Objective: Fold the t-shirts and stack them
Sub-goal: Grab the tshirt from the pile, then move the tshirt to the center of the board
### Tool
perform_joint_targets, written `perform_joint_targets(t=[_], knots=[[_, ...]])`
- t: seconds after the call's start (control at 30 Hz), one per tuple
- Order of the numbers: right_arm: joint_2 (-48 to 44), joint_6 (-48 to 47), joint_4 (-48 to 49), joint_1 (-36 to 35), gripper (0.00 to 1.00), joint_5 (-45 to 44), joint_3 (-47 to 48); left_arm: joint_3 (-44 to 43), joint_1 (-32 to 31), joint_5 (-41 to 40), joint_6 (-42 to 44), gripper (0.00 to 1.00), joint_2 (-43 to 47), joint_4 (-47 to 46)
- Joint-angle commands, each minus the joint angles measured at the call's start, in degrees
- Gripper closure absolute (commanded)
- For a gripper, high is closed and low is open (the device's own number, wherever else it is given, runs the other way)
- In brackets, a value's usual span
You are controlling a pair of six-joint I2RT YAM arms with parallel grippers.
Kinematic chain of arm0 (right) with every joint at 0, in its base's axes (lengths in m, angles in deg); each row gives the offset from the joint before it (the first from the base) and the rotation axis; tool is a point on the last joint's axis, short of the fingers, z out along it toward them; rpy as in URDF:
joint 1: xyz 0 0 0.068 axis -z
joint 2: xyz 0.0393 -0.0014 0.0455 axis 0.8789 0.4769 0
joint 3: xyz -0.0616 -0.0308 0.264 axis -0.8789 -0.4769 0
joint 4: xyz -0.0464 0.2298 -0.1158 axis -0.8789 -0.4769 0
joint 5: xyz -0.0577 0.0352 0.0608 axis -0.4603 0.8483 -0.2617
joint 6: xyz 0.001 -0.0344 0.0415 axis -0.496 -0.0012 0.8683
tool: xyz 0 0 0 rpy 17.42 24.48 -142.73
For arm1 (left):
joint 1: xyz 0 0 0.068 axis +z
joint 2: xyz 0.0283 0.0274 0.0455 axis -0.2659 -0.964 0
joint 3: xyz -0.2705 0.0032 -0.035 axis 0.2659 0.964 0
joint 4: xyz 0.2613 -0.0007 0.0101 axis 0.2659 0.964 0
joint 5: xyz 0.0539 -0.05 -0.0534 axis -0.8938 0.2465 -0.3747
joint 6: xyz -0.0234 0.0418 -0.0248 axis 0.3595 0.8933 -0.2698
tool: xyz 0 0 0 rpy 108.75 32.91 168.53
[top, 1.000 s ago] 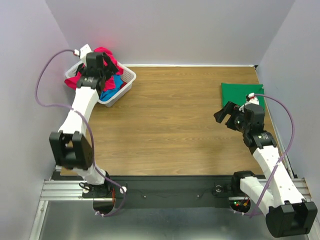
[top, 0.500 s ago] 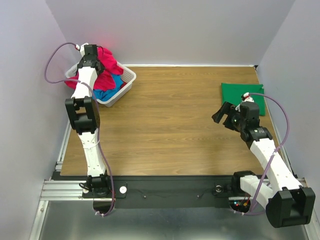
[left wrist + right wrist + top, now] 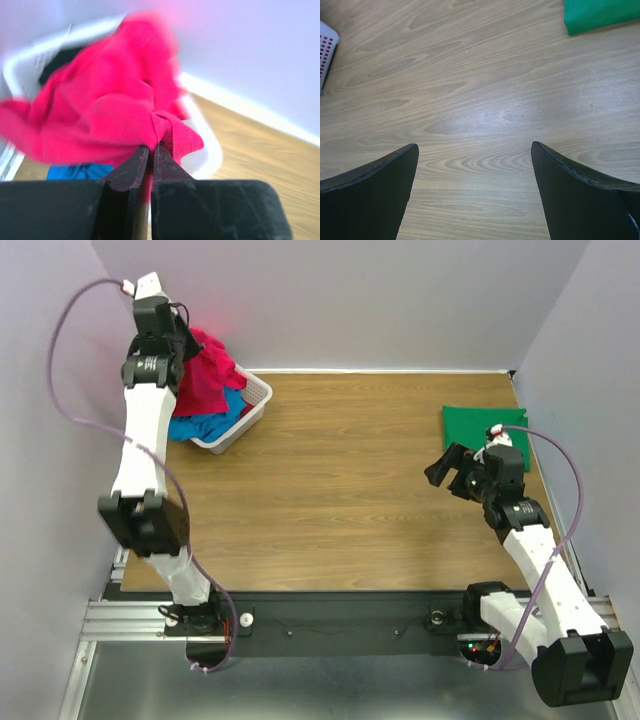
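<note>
White lattice basket [image 3: 254, 402] at far-left corner of wooden table [image 3: 350, 480]; pale walls [image 3: 350, 300] behind, both sides.

Left arm [image 3: 143, 445] extended tall toward the far-left corner, left gripper [image 3: 150, 148] with fingers pressed together, pinching a fold of the crimson-pink t-shirt [image 3: 100, 110], right arm [image 3: 530, 545] bent low at right, right gripper [image 3: 475, 150] spread wide, holding nothing, facing left.

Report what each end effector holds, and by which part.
The left end effector pinches a bunched fold of the crimson-pink t-shirt over the laundry basket. The right end effector is open, holding nothing.
</note>
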Motion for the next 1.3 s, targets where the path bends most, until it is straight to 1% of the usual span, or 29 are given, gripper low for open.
perform_joint_targets(t=[0.0, 0.03, 0.07, 0.1, 0.17, 0.2, 0.23, 0.3, 0.37, 0.43, 0.5, 0.6, 0.63, 0.67, 0.7, 0.73, 0.77, 0.8, 0.83, 0.87, 0.9, 0.93, 0.97, 1.07, 1.17, 1.23, 1.27], knots=[[-1.9, -0.6, 3.1, 0.1, 0.00, 0.9, -1.2, 0.2, -7.4, 11.0, 4.7, 1.00, 17.1, -9.3], [-2.2, -0.3, 3.1, 0.1, 0.00, 0.8, -1.3, 1.6, -12.2, 14.1, 5.6, 1.00, 21.3, -10.4], [-2.3, -0.3, 3.1, 0.1, 0.00, 0.8, -1.3, 1.6, -14.7, 14.1, 5.6, 1.00, 23.4, -11.3], [-2.4, -0.4, 3.2, 0.1, 0.00, 0.8, -1.3, 3.8, -17.0, 17.2, 6.4, 1.00, 25.5, -12.6], [-2.7, -0.4, 3.1, 0.1, 0.00, 1.0, -1.2, 6.6, -22.1, 20.2, 4.5, 1.00, 30.9, -18.1], [-2.8, -0.3, 3.1, 0.1, 0.00, 0.9, -1.2, 8.6, -23.1, 24.4, 2.0, 1.00, 32.1, -20.0], [-3.1, -0.2, 3.0, 0.2, 0.00, 1.0, -1.2, 9.2, -23.5, 26.7, 0.8, 1.00, 33.8, -22.8], [-4.2, 0.0, 3.1, 0.1, 0.00, 0.8, -1.5, 9.6, -24.5, 31.5, -2.2, 1.00, 34.0, -23.9], [-5.2, 0.2, 3.1, 0.1, 0.00, -0.5, -1.6, 9.7, -25.4, 33.6, -3.1, 1.00, 33.2, -24.4], [-7.1, 0.4, 3.0, 0.2, 0.00, -3.3, -1.9, 10.4, -26.3, 33.4, -3.6, 1.00, 32.3, -24.4], [-8.8, 0.6, 3.0, 0.2, 0.00, -5.5, -2.0, 12.2, -26.4, 31.4, -4.1, 1.00, 31.6, -24.4], [-10.3, 0.8, 2.9, 0.1, 0.00, -7.5, -2.4, 19.2, -26.3, 24.5, -4.8, 1.00, 31.6, -24.4], [-10.8, 0.8, 2.9, 0.1, 0.00, -7.4, -2.5, 23.7, -26.4, 19.1, -5.3, 1.00, 31.5, -24.3], [-11.0, 0.8, 2.9, 0.1, 0.00, -7.3, -2.5, 26.0, -26.3, 16.6, -6.1, 1.00, 31.3, -25.5], [-10.9, 0.7, 2.8, 0.1, 0.00, -7.3, -2.3, 30.1, -26.3, 14.2, -6.9, 1.00, 30.8, -25.5], [-10.5, 0.6, 2.7, 0.1, 0.00, -7.3, -2.3, 32.1, -26.3, 10.6, -7.8, 1.00, 29.4, -25.6], [-10.1, 0.5, 2.7, 0.2, 0.00, -7.1, -2.2, 33.7, -26.3, 10.1, -8.3, 0.97, 28.5, -25.8], [-9.5, 0.5, 2.6, 0.1, 0.00, -6.9, -2.1, 36.0, -26.3, 10.3, -8.4, 0.91, 27.2, -26.0], [-9.0, 0.2, 2.6, 0.1, 0.00, -5.7, -2.0, 36.7, -26.4, 10.3, -8.6, 0.49, 25.8, -25.6], [-8.0, -0.2, 2.4, 0.1, 0.00, -4.8, -2.0, 36.9, -26.3, 10.3, -8.7, 0.11, 22.6, -24.7], [-7.5, -0.5, 2.3, 0.1, 0.00, -3.6, -1.8, 35.7, -26.3, 10.3, -8.7, 0.02, 20.9, -23.1], [-7.1, -1.1, 1.9, 0.1, 0.00, -1.7, -1.6, 34.8, -26.3, 9.8, -8.6, 0.01, 19.4, -19.8], [-6.5, -1.4, 1.6, 0.2, 0.00, -0.7, -1.3, 34.1, -26.4, 9.4, -8.7, 0.02, 17.2, -18.3], [-5.4, -2.0, 0.2, 0.1, 0.00, 2.9, -0.9, 35.4, -26.4, 9.1, -9.2, 0.01, 18.2, -18.1], [-3.4, -1.6, -2.0, -0.2, 0.00, 8.8, -0.8, 41.1, -26.5, 7.6, -11.3, 0.01, 22.8, -19.6], [-2.8, -0.7, -3.4, -3.1, 0.00, 12.2, -1.9, 46.8, -26.6, 5.9, -12.5, 0.01, 25.4, -19.9], [-2.7, -0.3, -3.9, -4.9, 0.00, 11.9, -2.4, 48.9, -26.7, 5.2, -13.6, 0.01, 27.9, -20.0]])
